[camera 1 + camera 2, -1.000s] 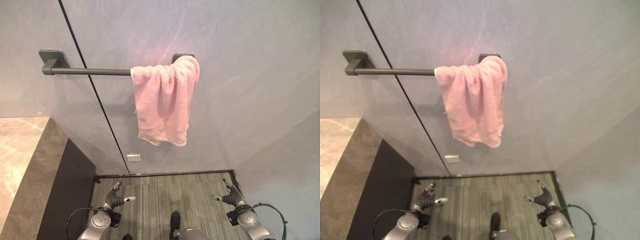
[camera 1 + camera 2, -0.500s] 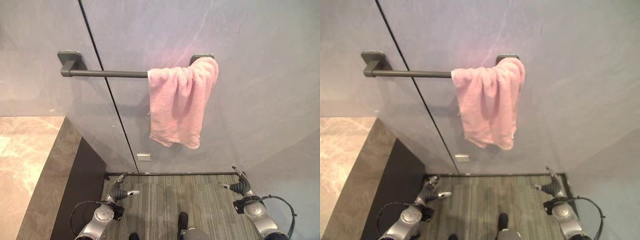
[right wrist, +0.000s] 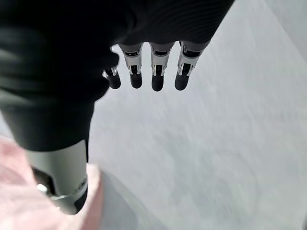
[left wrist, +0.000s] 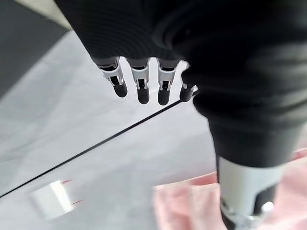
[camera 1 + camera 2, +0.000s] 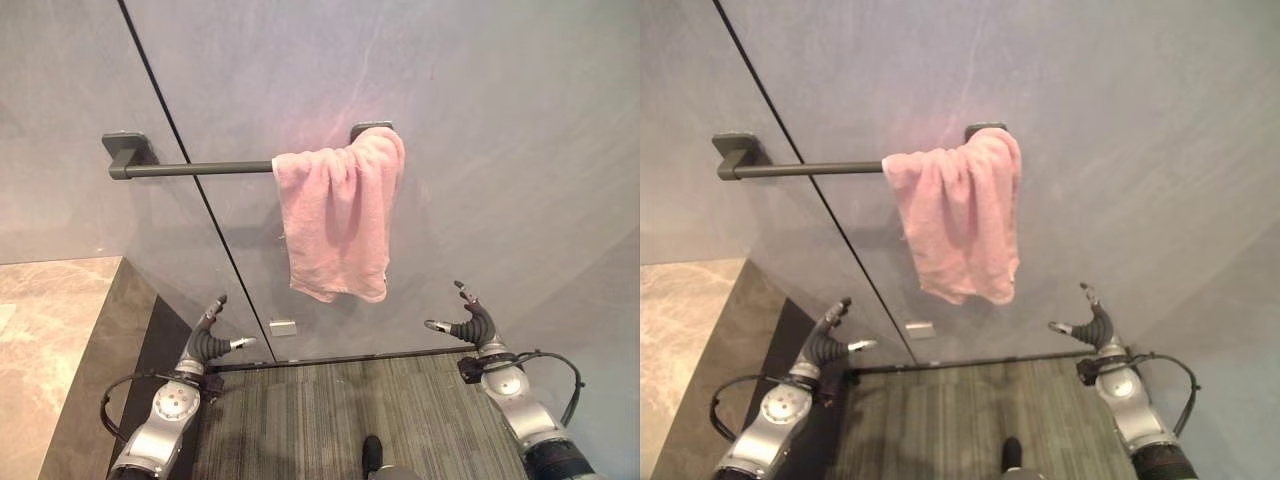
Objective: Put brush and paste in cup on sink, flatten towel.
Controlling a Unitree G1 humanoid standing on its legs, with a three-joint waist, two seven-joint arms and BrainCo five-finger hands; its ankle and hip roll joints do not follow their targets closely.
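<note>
1. The pink towel hangs bunched over the right end of a dark bar on the grey wall, gathered into folds at the top and falling in a narrow, uneven drape.
2. It covers the bar close to the right bracket; the rest of the bar runs bare to the left bracket.
3. A thin dark seam runs down the wall, crossing behind the bar left of the towel.
4. A small pale plate sits on the wall low down, below the towel's lower edge.
5. The left hand is raised low on the left, below and left of the towel and apart from it; its fingers are straight and spread, the thumb out to the side, holding nothing.
6. The right hand is raised on the right, below and right of the towel, also apart from it; its fingers are straight and relaxed, thumb out, holding nothing.
7. Each wrist view shows a patch of pink cloth past the thumb, with wall behind the fingertips.
8. A marbled tabletop lies at far left, with a dark side panel below its edge.
9. Grey striped carpet covers the floor at the wall's foot.
</note>
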